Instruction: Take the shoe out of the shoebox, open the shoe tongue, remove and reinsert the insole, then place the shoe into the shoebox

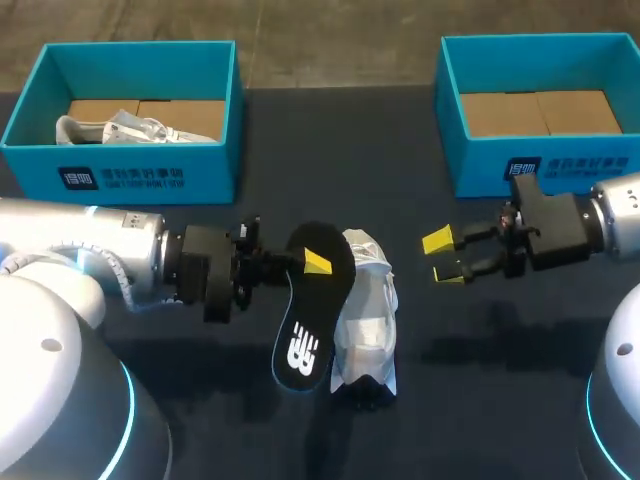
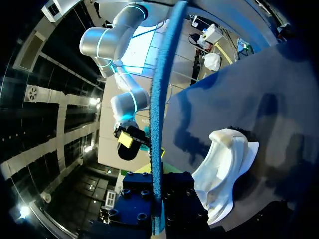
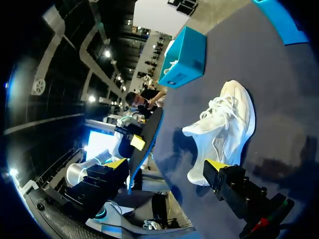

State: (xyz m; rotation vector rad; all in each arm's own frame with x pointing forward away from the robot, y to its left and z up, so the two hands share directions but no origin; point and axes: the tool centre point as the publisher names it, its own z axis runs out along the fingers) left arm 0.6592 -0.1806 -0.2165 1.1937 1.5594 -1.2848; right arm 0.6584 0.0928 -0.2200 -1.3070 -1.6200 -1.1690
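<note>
1. L gripper (image 1: 312, 262) pinches one end of the black insole (image 1: 308, 335), held off the table (image 1: 500, 390).
2. White shoe (image 1: 367, 310) lies on the table, just beside the insole.
3. R gripper (image 1: 441, 257): fingers spread, near the shoe.

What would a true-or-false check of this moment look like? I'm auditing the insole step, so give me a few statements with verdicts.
1. The left gripper is shut on the black insole. True.
2. The insole sits inside the shoe. False: the insole is out, held up beside the white shoe, which lies on the table.
3. The right gripper is open and holds nothing. True.
4. Both shoeboxes hold nothing. False: the left shoebox holds a second white shoe; only the right shoebox shows just its cardboard floor.
</note>
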